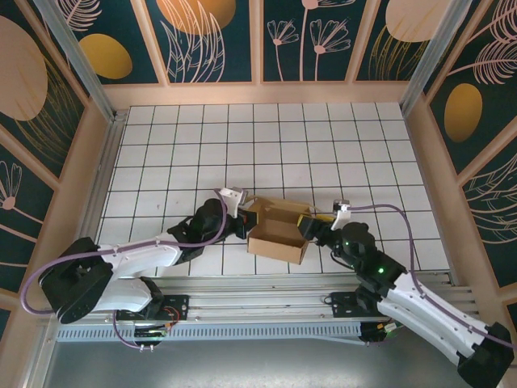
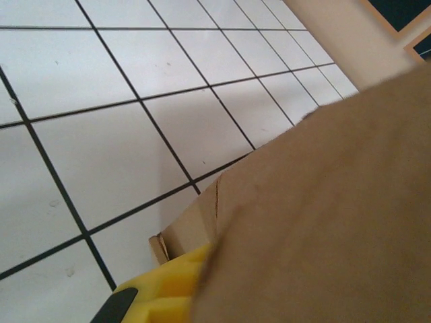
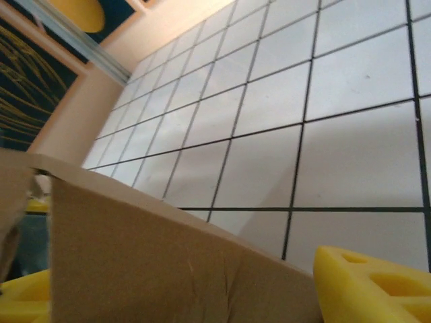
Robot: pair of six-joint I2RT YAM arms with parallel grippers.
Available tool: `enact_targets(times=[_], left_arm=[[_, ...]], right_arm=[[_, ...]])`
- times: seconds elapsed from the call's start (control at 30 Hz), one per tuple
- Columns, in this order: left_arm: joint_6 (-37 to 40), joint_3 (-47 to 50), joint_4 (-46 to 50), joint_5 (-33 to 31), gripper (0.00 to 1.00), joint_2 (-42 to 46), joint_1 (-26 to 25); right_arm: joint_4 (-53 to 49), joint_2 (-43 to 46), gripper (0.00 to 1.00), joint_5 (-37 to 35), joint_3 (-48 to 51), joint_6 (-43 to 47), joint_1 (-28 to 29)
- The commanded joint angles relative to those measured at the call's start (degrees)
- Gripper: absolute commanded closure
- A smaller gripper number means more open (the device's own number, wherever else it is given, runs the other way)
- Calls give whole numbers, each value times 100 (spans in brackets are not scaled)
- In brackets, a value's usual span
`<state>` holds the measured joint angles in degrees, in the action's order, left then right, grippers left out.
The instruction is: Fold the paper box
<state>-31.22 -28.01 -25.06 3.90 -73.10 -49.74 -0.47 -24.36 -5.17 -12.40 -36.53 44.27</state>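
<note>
The paper box (image 1: 279,233) sits on the white gridded bench (image 1: 266,137) near its front edge, between the two arms. It is shallow brown cardboard, open on top. The left fingers (image 1: 242,228) are at its left side, pressed together on a cardboard wall. From the left wrist, that wall (image 2: 323,222) looms close beside one yellow pad (image 2: 168,286). The right fingers (image 1: 308,224) are at the box's right side, spread wide. Another wall (image 3: 155,262) stands between their yellow pads (image 3: 367,282) — whether either pad touches it, I cannot tell.
</note>
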Motion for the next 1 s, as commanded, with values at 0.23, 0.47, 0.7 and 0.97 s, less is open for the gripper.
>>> enact_targets(times=[0.23,0.47,0.7,0.97], left_arm=[[744,351,-948,-1152,100,692,-63],[1333,571,-1770,-1367,100,355,-63],[883,505,-2225,-1645,100,-529,-62],[924,625,-2353,-1390,100,-474,-61]], right_arm=[[-1001,933,17,655,-1169,228,39],[-191,709,6,676,-1711,1016,37],[-539,305,14,-140,-1224,1200,29],[403,573,32,253,-139,1207,4]])
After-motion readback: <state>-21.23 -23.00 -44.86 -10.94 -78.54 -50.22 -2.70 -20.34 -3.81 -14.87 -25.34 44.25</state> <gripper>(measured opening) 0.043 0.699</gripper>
